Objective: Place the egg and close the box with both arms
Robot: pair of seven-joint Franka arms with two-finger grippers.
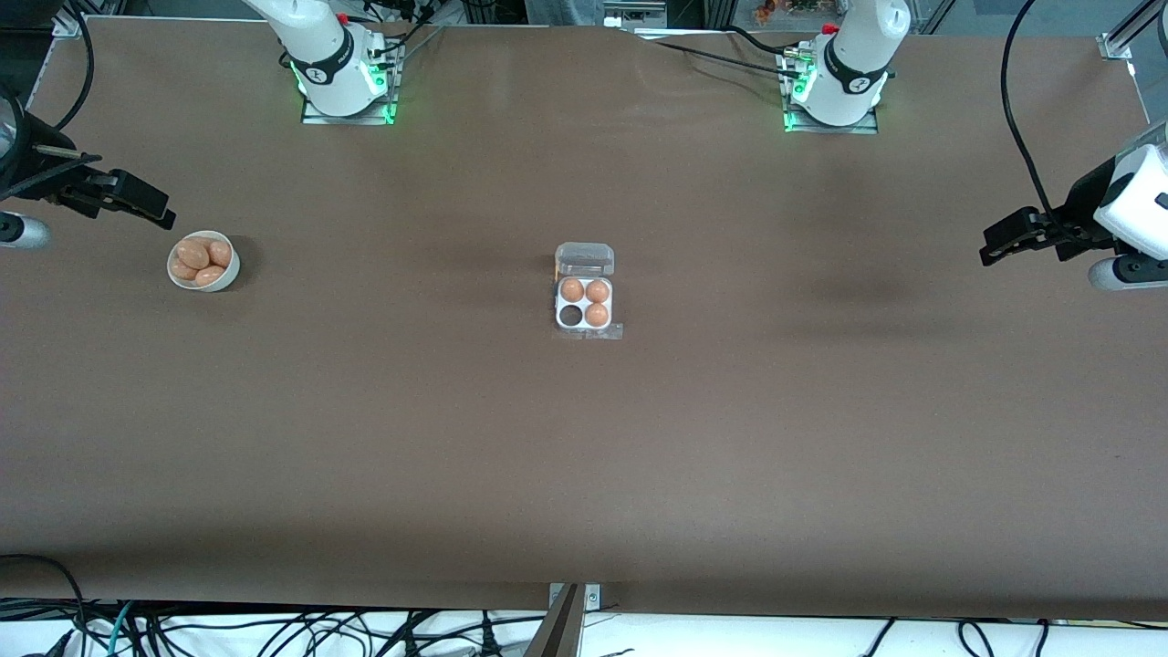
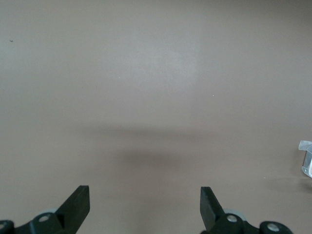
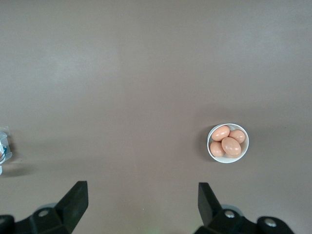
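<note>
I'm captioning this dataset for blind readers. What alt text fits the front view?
An open egg box sits mid-table with three eggs and one empty cell. A white bowl of eggs lies toward the right arm's end. The right gripper hovers beside the bowl, the left gripper over bare table, both open.

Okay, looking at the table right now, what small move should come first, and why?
Probably the right claw should drop toward the bowl and take one egg. It hangs open over the table beside the bowl, while the box at mid-table has its lid up and one cell empty. The left claw waits open at its own end.
</note>
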